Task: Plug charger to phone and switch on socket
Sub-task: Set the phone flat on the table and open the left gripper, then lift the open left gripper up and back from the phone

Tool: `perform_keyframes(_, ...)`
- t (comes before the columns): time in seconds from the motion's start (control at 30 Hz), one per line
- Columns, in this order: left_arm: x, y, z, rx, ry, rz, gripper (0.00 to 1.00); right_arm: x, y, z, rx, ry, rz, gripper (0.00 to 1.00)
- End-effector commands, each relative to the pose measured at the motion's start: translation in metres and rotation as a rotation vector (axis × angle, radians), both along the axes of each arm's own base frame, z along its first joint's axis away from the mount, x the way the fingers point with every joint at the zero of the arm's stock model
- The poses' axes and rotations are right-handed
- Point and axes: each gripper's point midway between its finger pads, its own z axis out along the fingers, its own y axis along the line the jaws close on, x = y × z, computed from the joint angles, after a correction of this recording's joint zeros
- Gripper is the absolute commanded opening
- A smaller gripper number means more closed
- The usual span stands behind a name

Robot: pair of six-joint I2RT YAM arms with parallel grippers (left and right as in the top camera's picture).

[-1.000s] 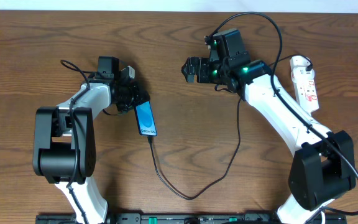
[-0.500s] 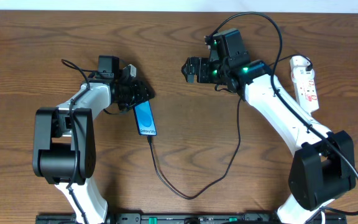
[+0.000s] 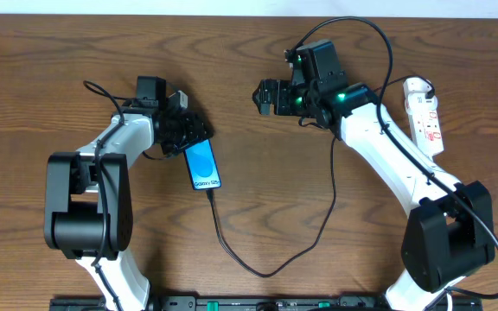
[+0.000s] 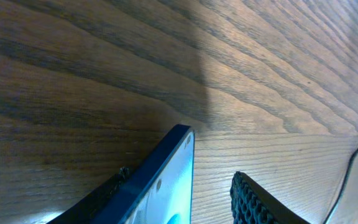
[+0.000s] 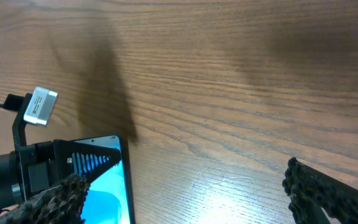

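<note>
Left gripper [image 3: 194, 138], jaws parted, straddles the upper end of the phone [image 3: 202, 168], which lies left of centre on the table [image 3: 41, 69]; the wrist view cuts off all but one corner. The charger [image 3: 258, 271] reaches the phone's lower end, seating unclear, then vanishes beneath the right arm. Right gripper [image 3: 264, 97] gapes wide, empty; socket [image 3: 426, 117] far right, switches illegible.

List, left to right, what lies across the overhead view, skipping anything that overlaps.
Left arm's base → phone → right end effector → socket. The charger cable spans too much of the width to place.
</note>
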Motion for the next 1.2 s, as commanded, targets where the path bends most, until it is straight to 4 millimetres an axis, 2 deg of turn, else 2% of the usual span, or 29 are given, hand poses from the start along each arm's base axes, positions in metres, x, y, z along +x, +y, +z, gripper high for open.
perform_keyframes(0.0,-0.015,0.024,-0.03,0.145,0.077,0.037,0.54,0.001,0.001,0.004,-0.008,-0.019,0.01,0.99)
perform_keyframes(0.37,-0.018,0.026,-0.031,0.157,0.09,0.039,0.54,0.001,0.001,0.004,-0.009,-0.019,0.01,0.99)
perform_keyframes(0.63,-0.024,0.035,-0.035,0.208,0.116,0.049,0.55,0.001,0.001,0.004,-0.009,-0.019,0.01,0.99)
perform_keyframes(1.17,-0.026,0.035,-0.036,0.212,0.128,0.049,0.55,0.001,0.001,0.004,-0.009,-0.019,0.01,0.99)
